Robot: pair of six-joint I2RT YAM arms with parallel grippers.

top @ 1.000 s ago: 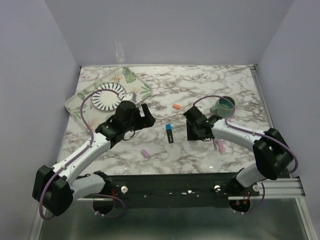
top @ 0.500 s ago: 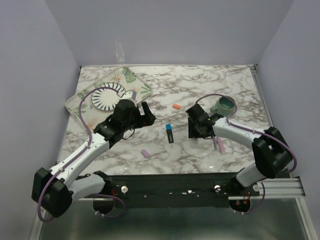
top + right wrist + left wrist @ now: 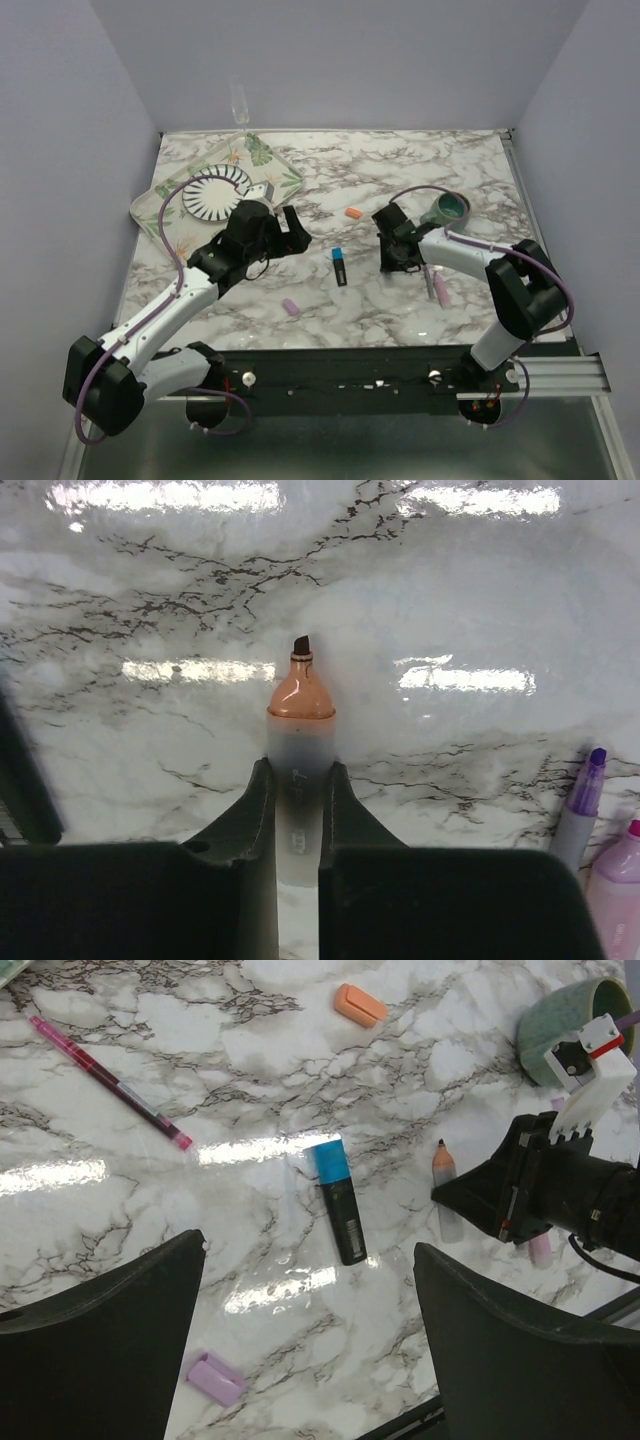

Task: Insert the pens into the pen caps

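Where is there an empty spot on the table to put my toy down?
The far strip between the tray and the mug is bare. So is the near edge between the purple cap and the pink markers. The middle is crowded: black marker, orange cap, left claw, right claw gripping the grey marker.

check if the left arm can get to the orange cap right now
Probably yes. The left gripper hangs open near the orange cap, which lies alone on bare marble; the right gripper, shut on the grey marker, is off to one side.
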